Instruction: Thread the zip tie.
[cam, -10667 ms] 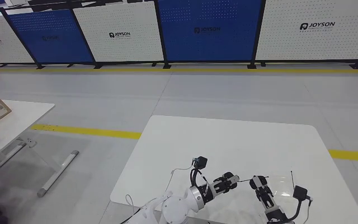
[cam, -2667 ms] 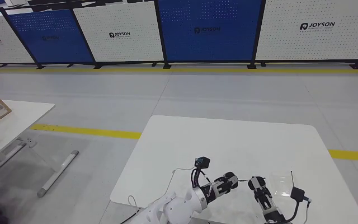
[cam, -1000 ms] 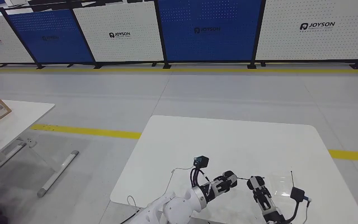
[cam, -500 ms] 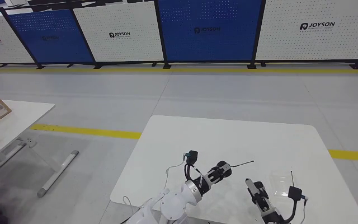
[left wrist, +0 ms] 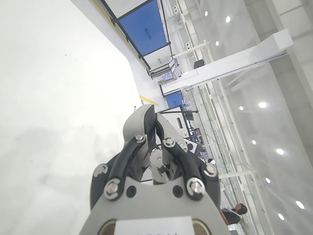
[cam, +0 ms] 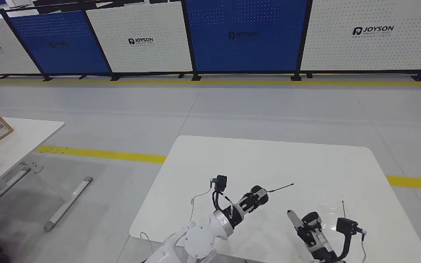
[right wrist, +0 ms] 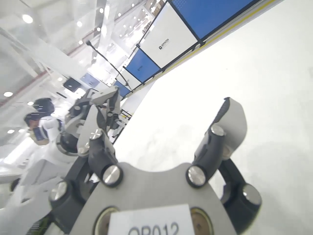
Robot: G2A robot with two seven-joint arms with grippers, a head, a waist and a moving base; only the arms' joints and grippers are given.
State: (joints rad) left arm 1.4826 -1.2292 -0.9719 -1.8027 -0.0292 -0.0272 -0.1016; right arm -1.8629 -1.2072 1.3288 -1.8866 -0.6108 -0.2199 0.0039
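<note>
Your left gripper (cam: 259,194) sits just right of the middle, low down in the top view, over the white table (cam: 263,154). It is clenched on one end of the zip tie (cam: 280,189) - the thin black strip sticks out past the tips and points to the upper right of the frame. In the left wrist view you can see the two fingers (left wrist: 140,123) pressed tight together at the lower middle, with the table (left wrist: 49,62) spread out on the left side. Your right gripper (cam: 300,215) is lower down and to the right of the left one in the top view, and the two do not touch. Its fingers (right wrist: 231,116) are spread wide apart, with bare table (right wrist: 244,62) showing between them. In the right wrist view, the left gripper (right wrist: 107,96) shows farther off at the middle left, and the zip tie (right wrist: 105,59) rises from it up into the air toward the upper left. The loose tip of the zip tie is up and away from the right gripper. To the right of the right gripper in the top view lies a see-through bag (cam: 327,210), with a thin black strip (cam: 343,206) at its right edge. Blue and white panels (cam: 247,33) stand along the top of the frame.
</note>
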